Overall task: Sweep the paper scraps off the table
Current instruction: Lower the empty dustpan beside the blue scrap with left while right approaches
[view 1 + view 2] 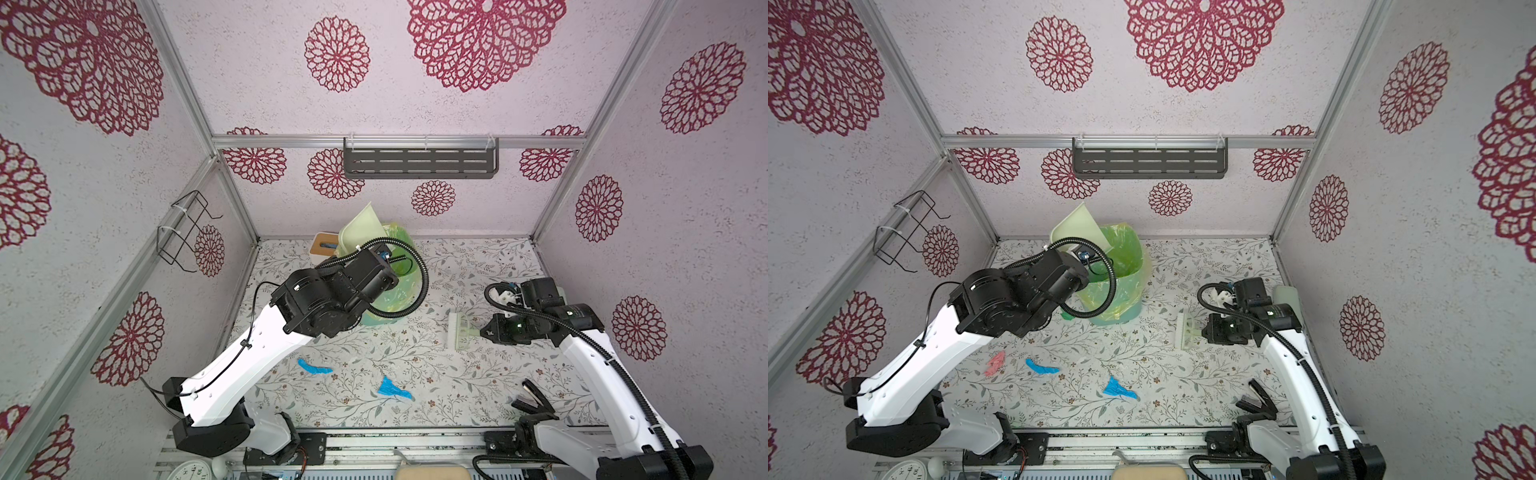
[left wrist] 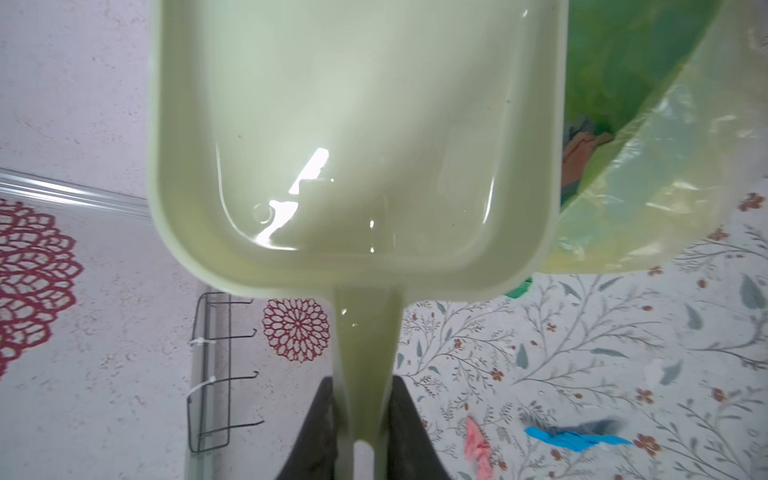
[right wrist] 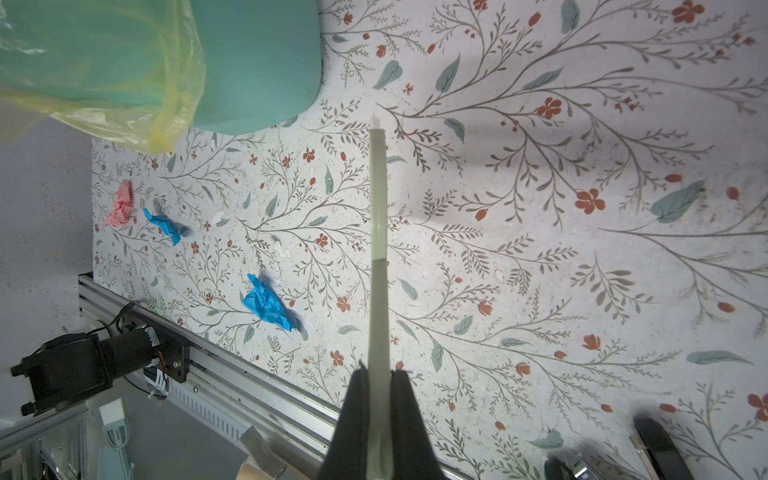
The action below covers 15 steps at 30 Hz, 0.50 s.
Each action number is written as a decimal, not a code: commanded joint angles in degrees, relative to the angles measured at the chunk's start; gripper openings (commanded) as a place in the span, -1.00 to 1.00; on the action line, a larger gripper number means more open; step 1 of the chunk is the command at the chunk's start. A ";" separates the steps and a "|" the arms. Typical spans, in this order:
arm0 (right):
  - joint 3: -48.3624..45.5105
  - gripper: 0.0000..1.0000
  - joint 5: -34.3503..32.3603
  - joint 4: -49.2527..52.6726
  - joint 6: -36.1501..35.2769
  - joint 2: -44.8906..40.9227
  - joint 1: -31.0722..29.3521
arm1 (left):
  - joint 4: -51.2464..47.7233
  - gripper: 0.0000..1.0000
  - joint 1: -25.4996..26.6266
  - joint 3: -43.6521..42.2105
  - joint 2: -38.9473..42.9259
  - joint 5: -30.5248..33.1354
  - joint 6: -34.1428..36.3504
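Left tool (image 2: 365, 395) tight on dustpan (image 2: 353, 137), right tool (image 3: 379, 374) tight on brush (image 3: 377, 199); 1 pink, 2 blue paper scraps (image 3: 266, 303) on table (image 3: 540, 257).

Paper scraps (image 1: 1119, 390) lie on the table (image 1: 1204, 374) before the bin (image 1: 1125, 303).

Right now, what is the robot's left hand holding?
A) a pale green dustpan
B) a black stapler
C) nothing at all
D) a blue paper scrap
A: the left gripper is shut on the handle of the pale green dustpan, seen in the left wrist view.
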<state>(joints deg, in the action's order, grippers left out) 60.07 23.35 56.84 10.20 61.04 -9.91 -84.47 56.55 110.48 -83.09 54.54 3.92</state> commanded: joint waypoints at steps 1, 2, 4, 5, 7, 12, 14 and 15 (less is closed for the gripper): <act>-0.15 -1.00 3.88 -0.67 0.76 -1.88 -0.66 | -6.72 -0.80 3.08 0.72 2.29 -5.86 -11.08; -0.42 -1.00 4.84 -1.28 1.14 -2.21 -1.32 | -7.17 -0.80 3.98 0.50 2.61 -6.55 -12.67; -0.87 -1.00 6.07 -2.52 2.43 -2.74 -3.42 | -8.18 -0.80 5.30 0.01 3.13 -8.39 -15.42; -1.00 -1.00 6.47 -3.02 2.97 -2.93 -4.94 | -8.58 -0.80 6.07 -0.47 3.44 -9.83 -16.92; -1.16 -1.00 5.74 -3.31 4.14 -3.06 -8.00 | -9.56 -0.79 7.89 -1.67 3.89 -12.85 -20.17; -3.46 -1.00 5.71 -6.40 7.86 -3.94 -14.50 | -13.42 -0.79 12.50 -5.28 4.54 -18.01 -30.01; -4.94 -1.00 6.45 -8.91 10.17 -4.34 -17.02 | -13.17 -0.79 13.91 -7.37 5.65 -19.89 -33.25; -5.79 -1.00 6.91 -10.32 11.42 -4.53 -18.53 | -12.84 -0.79 14.46 -8.82 6.40 -20.86 -34.90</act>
<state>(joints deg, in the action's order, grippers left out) 55.24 28.23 50.48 17.28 57.67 -26.00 -93.54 69.47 103.61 -78.81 38.13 -22.74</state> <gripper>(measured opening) 0.095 0.198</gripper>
